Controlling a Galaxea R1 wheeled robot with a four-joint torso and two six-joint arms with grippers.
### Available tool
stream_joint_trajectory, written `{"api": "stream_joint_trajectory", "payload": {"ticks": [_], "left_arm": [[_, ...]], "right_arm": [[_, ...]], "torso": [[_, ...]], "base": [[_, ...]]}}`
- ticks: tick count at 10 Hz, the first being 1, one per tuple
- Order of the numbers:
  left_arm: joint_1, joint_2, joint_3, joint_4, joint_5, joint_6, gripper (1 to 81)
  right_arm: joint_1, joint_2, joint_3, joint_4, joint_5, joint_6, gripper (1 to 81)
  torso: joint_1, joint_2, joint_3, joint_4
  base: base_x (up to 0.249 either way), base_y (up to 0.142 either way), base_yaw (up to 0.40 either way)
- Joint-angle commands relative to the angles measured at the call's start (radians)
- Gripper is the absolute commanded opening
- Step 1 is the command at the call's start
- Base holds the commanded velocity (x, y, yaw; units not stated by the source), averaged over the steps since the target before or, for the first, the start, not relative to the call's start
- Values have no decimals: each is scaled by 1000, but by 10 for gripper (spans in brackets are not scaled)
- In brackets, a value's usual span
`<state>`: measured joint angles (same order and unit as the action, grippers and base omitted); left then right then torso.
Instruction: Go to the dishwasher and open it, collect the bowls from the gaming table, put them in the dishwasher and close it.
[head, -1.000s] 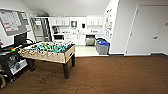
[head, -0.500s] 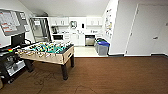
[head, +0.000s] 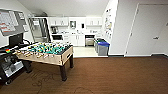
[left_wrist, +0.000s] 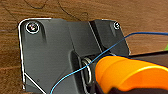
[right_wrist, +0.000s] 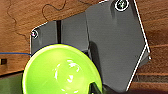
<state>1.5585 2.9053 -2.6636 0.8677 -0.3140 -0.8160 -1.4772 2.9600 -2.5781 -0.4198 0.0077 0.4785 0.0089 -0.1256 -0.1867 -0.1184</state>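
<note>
1. The white kitchen alcove (head: 77, 32) at the back is brightly lit and washed out; the brown wood-look floor (head: 112, 75) in front is dimmer.
2. The head view is soft and blurred, with walls bowing at the edges.
3. A glare patch shines inside the glossy lime-green round bowl (right_wrist: 62, 72).
4. The orange rounded bowl (left_wrist: 125, 72) looms close and out of focus.

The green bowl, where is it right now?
The green bowl shows large in the right wrist view, beside the robot's dark plate, above the brown wood floor.
</note>
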Motion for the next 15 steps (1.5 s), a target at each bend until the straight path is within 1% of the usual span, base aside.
{"api": "stream_joint_trajectory", "payload": {"ticks": [1,15], "left_arm": [[-33,-17,1,4,24,-5,10],[-30,-7,1,8,24,-5,10]], "right_arm": [[50,-3,6,-5,-43,-1,10],[45,-8,6,-7,-37,-1,10]], "torso": [[0,0,0,0],[0,0,0,0]], "base": [[83,0,0],[95,0,0]]}}
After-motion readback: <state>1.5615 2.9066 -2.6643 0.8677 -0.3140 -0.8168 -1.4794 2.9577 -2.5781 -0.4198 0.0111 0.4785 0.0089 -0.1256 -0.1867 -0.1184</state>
